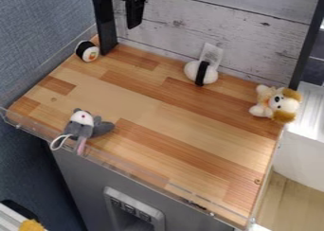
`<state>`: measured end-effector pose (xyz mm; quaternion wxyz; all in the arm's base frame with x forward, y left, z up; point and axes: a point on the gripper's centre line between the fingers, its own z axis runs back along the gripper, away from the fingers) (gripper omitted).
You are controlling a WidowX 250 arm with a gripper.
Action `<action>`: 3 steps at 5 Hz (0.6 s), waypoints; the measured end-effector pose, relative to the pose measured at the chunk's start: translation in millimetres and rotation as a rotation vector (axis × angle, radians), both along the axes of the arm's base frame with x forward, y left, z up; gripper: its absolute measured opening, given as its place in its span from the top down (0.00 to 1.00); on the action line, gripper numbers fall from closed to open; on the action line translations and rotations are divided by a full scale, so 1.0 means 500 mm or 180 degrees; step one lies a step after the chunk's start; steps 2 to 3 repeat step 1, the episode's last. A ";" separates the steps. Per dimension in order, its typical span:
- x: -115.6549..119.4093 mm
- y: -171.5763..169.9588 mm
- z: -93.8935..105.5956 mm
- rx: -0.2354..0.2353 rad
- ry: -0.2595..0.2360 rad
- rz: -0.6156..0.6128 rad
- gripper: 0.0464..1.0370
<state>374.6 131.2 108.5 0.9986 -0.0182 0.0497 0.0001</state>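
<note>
Wood-strip tabletop (145, 102) with whitish planks (190, 17) behind it, a blue-gray wall (38, 36) on the left and one clear rail (126, 171) along the front edge. Four little toys on it, one of each kind. Going left to right: one gray mouse toy (82, 127) by the front rail, with a white loop and a pink strip hanging off it. Then one round sushi roll toy (87, 51), black around the side with a white end, up in the back left corner. One black gripper (120, 27) hangs near that corner, looks open to me, two fingers spread and nothing between them. So the sushi roll is the closest toy to it, lower and a bit left in the view, not touching. Next, one white toy (192, 71) with a black band and a pale tag (212, 53), near the planks. Last, one tan and white toy dog (277, 102) at the right edge.
</note>
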 end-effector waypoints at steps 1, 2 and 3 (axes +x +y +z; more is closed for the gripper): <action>0.010 0.002 -0.017 -0.0018 0.0062 0.0246 0.04; 0.010 0.002 -0.017 -0.0018 0.0062 0.0246 0.04; 0.010 0.002 -0.017 -0.0018 0.0062 0.0246 0.04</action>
